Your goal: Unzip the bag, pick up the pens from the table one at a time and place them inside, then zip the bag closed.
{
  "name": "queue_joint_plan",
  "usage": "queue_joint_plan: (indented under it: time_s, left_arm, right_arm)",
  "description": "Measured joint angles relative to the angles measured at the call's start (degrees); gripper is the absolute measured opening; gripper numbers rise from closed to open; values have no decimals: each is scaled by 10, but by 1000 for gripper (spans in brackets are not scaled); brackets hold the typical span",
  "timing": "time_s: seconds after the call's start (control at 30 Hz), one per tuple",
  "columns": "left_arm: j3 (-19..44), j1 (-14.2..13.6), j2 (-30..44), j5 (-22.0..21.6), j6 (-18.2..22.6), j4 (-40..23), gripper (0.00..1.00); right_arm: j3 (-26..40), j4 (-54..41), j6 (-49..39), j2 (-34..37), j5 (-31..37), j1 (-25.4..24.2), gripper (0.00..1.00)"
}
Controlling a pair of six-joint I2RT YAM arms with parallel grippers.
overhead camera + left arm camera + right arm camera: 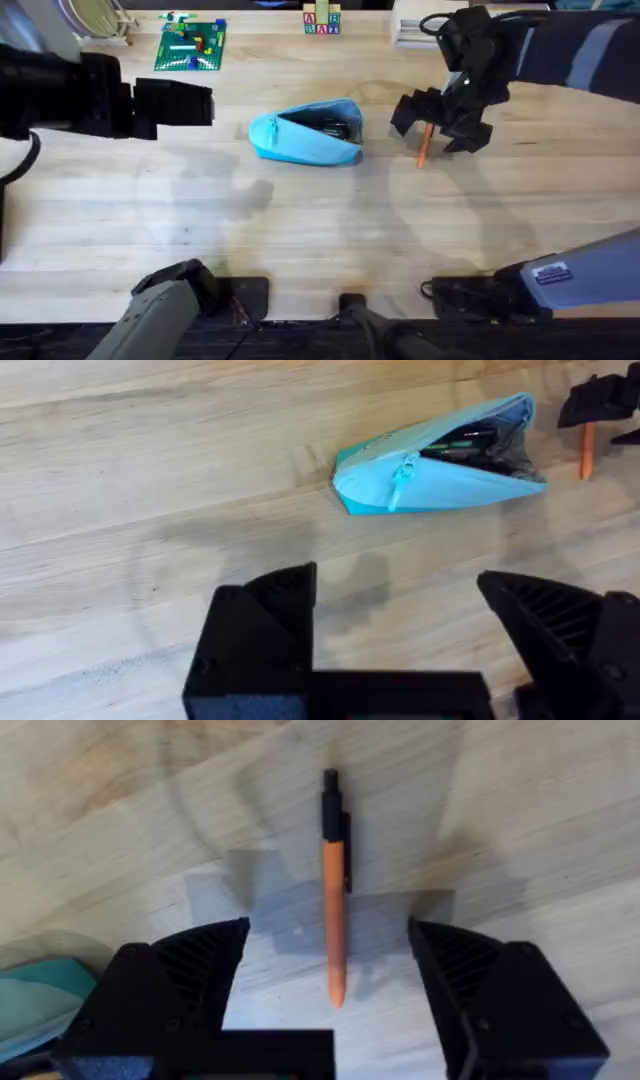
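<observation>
- Left tool (215, 103): we find it over the left part of the table (300, 230), pointing toward the middle. Its black fingers (260, 630) stand wide apart and grasp nothing. It is well apart from the bag.
- Green building-block plate (190, 45): we note it near the far edge, left of the middle, with small coloured pieces on it.
- Bag (305, 133): light blue pouch lying near the middle of the table, slightly toward the far edge. We see its zipper open and its mouth gaping, with dark contents inside that we cannot make out. A teal pull tab (402, 472) hangs on the side facing the left wrist camera.
- Lettered toy blocks (322, 20): we record a small stack at the far edge, right of the plate.
- Pen (423, 146): slim, orange with a black end, lying flat on the table just right of the bag, not touching it.
- Right tool (440, 118): we see it directly above the pen, released, a finger (190, 975) on either side of the barrel, neither touching it.
</observation>
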Motion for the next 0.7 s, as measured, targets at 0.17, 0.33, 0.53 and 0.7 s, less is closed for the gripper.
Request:
queue_joint_plan:
  time_s: [0.17, 0.33, 0.53, 0.7]
  left_arm:
    - [0, 0, 0, 0, 0, 0, 996]
    - [0, 0, 0, 0, 0, 0, 995]
    - [0, 0, 0, 0, 0, 0, 995]
    - [0, 0, 0, 0, 0, 0, 995]
  right_arm:
    - [7, -6, 0, 11, 4, 0, 964]
    - [8, -7, 0, 11, 4, 0, 964]
    - [9, -10, 0, 13, 12, 0, 818]
    - [9, -8, 0, 14, 15, -1, 562]
